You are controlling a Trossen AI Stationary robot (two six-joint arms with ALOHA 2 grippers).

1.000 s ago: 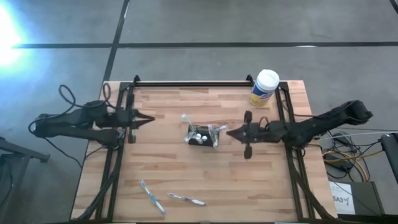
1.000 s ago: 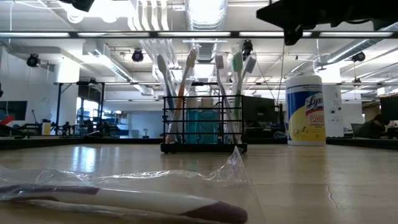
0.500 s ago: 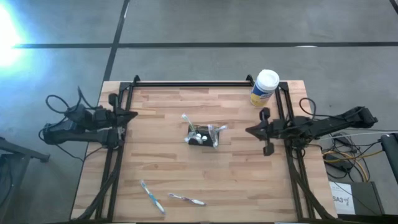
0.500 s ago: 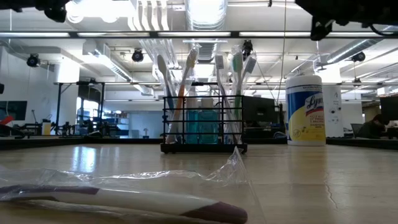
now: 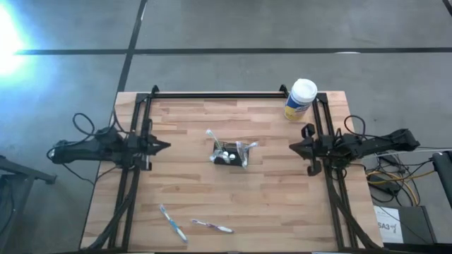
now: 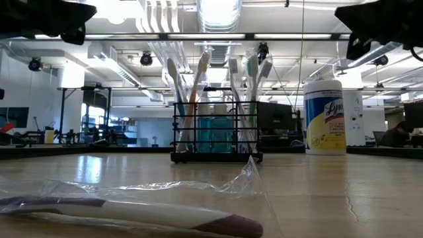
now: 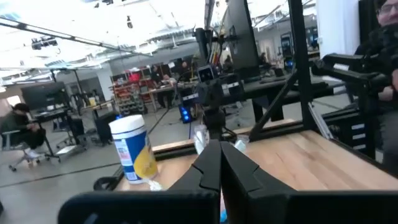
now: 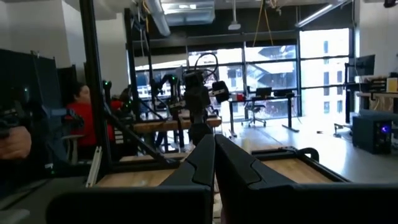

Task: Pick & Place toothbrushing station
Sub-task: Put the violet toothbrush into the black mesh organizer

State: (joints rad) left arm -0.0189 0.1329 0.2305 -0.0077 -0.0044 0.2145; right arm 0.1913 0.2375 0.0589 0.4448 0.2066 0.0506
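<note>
The toothbrushing station [image 5: 229,154], a black mesh holder with several toothbrushes upright in it, stands on its base in the middle of the wooden table [image 5: 268,204]. The low view shows the station [image 6: 215,125] with something blue inside. My left gripper [image 5: 167,147] is shut and empty at the table's left edge, pointing level at the station; in its wrist view the fingers [image 7: 220,163] meet. My right gripper [image 5: 292,148] is shut and empty near the right edge, also pointing at the station, with its fingers [image 8: 214,155] closed together.
A white-lidded, yellow-labelled canister [image 5: 301,99] stands at the far right corner. Two loose toothbrushes [image 5: 173,224] [image 5: 212,226] lie near the front edge; one, in clear wrap [image 6: 132,211], fills the low view's foreground. A black frame rail [image 5: 219,94] runs along the far edge.
My right gripper has drawn back from beside the station toward the table's right edge, still shut. My left arm has sunk lower at the left edge and now shows at the low view's upper left. The station has not moved.
</note>
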